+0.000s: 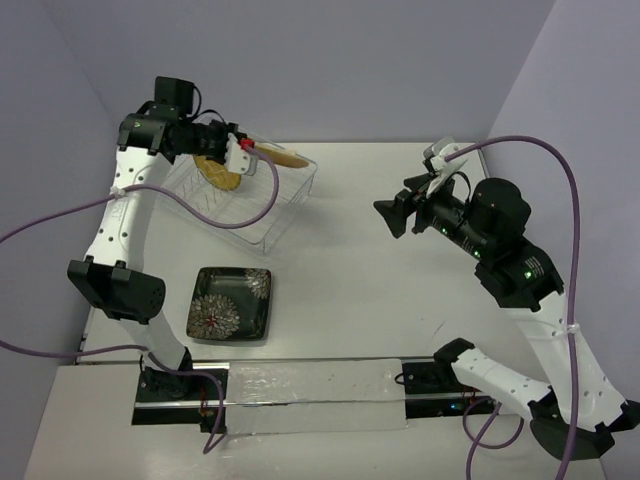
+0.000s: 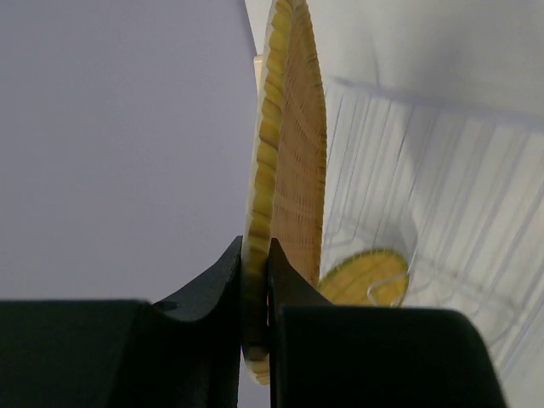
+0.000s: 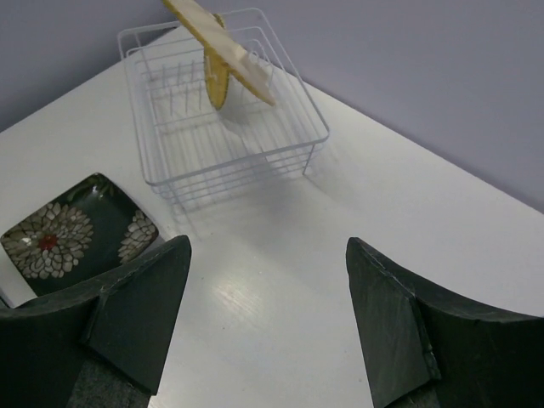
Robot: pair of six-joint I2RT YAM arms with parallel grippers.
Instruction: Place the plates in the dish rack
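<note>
Frame of reference: clock directions as seen from above, with 12 o'clock away from the arm bases.
Left gripper (image 2: 255,263): clamped on the rim of the orange plate (image 2: 293,153), one finger on each face, up over the dish rack.
Why this hold: a pinch on the rim leaves the rest of the plate free to drop between the ribs; a flat carry would not fit a slot.
Orange plate, place: in the air over the 12 o'clock side of the dish rack (image 3: 238,161). Whether its free end touches the wire I cannot tell.
Orange plate, orientation: on edge, faces turned toward 12 and 6. Its long axis runs about 9 to 3, with the gripped end at 9 and the free end pointing to 3.
Yellow plate (image 3: 217,83): standing upright in the rack, just beside and below the orange one.
Dish rack, place: at about 10 o'clock on the table (image 1: 380,330).
Black plate (image 1: 232,303): lying flat, flowers up, at about 8 o'clock, apart from the rack and not yet loaded.
Right gripper (image 3: 268,306): fingers wide apart and empty, hanging at about 2 o'clock and aimed toward 9 to 10, well clear of the rack.
Step in hand, as I judge it: lowering the orange plate into a slot. The black plate is likely next.
</note>
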